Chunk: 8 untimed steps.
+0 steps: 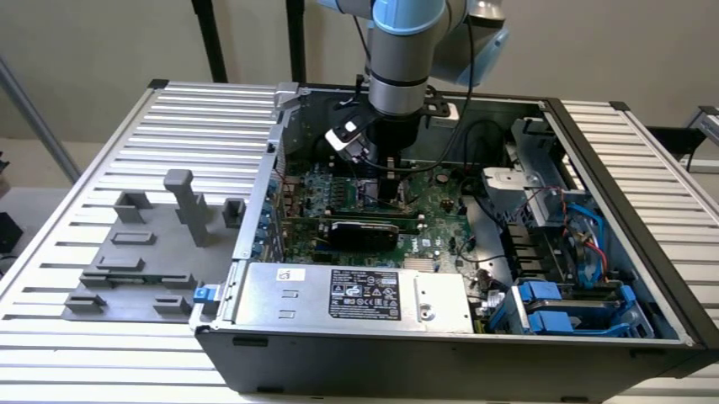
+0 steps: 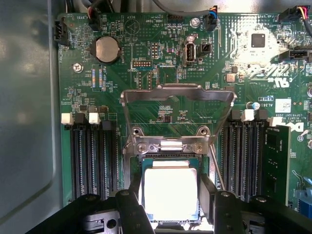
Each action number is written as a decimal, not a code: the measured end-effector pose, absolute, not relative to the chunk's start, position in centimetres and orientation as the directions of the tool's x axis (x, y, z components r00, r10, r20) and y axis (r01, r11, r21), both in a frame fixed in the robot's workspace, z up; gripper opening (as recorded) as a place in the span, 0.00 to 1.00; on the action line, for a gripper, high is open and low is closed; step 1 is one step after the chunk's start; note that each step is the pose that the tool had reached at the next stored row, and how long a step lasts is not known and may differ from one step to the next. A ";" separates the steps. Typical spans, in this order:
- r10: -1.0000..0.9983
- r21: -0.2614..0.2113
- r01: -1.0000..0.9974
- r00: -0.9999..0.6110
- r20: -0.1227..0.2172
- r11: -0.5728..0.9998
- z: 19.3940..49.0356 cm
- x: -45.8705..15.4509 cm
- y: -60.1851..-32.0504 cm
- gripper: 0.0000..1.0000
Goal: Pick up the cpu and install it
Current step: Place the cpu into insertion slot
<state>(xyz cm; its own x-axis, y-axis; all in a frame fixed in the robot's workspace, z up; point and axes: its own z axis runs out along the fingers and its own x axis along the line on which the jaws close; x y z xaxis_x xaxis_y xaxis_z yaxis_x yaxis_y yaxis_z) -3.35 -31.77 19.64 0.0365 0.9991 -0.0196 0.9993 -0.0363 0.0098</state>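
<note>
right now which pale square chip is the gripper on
The cpu, the big silvery square held in the gripper by the socket's raised metal frame; the small white chip sits well apart from it.

Arm (image 1: 399, 50) upright, wrist pointing straight down — gripper (image 2: 170, 191) fingers (image 2: 130, 207) pressed against cpu (image 2: 169, 204) sides.

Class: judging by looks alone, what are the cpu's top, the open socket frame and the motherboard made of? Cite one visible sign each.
The cpu top looks like plated metal: pale, satin, glaring under the light. The socket frame seems to be stamped steel: grey sheen, thin bent edges. The motherboard is probably coated laminate: glossy green with fine traces.
</note>
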 end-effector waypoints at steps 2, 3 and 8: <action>0.999 0.010 0.999 0.037 -0.020 -0.036 19.6 -3.4 -31.8 0.55; 0.999 0.010 0.999 0.036 -0.020 -0.036 19.6 -3.3 -31.8 0.56; 0.999 0.010 0.999 0.036 -0.022 -0.036 19.6 -3.4 -31.8 0.63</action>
<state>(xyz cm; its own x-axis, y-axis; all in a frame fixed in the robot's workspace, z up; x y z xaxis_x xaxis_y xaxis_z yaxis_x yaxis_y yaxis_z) -3.35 -31.77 19.63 0.0365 0.9991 -0.0216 0.9993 -0.0363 0.0099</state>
